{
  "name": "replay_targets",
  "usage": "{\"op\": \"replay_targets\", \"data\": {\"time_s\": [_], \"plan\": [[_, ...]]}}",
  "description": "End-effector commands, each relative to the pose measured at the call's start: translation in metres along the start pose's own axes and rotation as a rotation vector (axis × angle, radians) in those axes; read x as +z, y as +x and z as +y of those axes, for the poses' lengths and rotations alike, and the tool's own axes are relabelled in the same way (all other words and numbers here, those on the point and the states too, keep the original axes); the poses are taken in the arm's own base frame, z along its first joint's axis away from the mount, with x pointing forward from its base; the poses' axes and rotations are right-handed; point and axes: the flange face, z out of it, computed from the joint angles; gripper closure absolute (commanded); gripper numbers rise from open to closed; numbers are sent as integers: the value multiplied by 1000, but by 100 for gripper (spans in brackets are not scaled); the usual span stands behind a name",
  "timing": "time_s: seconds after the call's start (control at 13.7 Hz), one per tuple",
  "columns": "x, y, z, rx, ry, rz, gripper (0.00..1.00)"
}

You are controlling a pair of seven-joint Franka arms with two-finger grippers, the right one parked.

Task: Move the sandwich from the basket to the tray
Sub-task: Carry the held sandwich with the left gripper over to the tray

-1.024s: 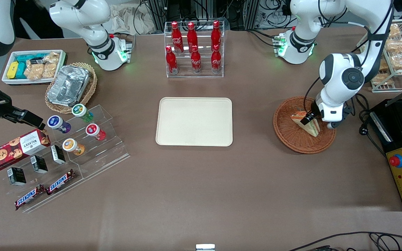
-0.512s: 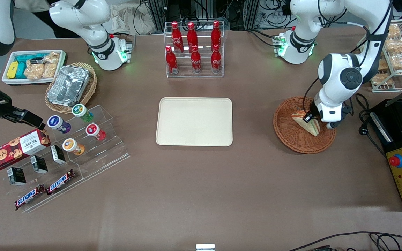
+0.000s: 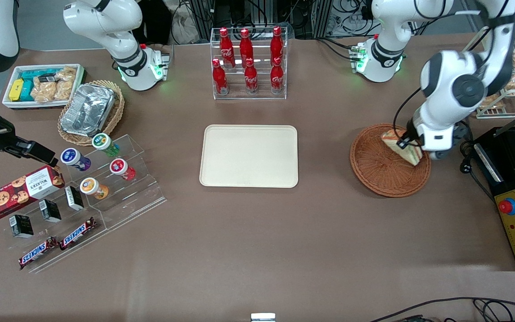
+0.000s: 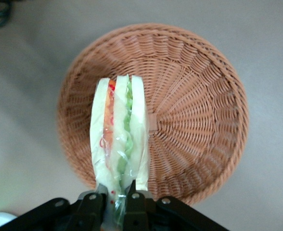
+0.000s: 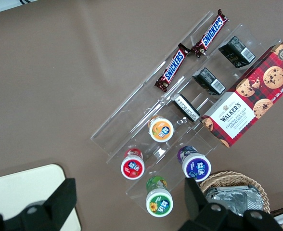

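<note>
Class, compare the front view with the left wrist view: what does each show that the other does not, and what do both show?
Only the front view shows the tray, the cola bottles and the working arm. Only the left wrist view shows the sandwich's filling layers edge-on and the fingers pinching its wrapper. Both show the gripper shut on the sandwich, above the basket.

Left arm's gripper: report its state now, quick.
Gripper: shut on the triangular wrapped white-bread sandwich, holding it above the round reddish-brown wicker basket.
</note>
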Motion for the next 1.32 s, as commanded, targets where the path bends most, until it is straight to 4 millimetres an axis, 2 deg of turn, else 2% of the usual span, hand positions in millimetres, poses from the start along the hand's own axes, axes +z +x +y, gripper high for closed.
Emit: {"op": "replay_targets", "data": {"time_s": [0.0, 0.07, 0.22, 0.37, 0.66, 0.88, 1.1, 1.24], "plan": [[-81, -5, 15, 19, 36, 9, 86], [-101, -10, 20, 32, 36, 15, 86], [-125, -28, 33, 80, 27, 38, 86], [-131, -43, 41, 156, 23, 54, 86], [-156, -77, 63, 368, 18, 83, 86], [-155, -104, 78, 524, 30, 93, 86], [-135, -131, 104, 623, 52, 77, 86], [-125, -139, 128, 663, 24, 76, 86]]}}
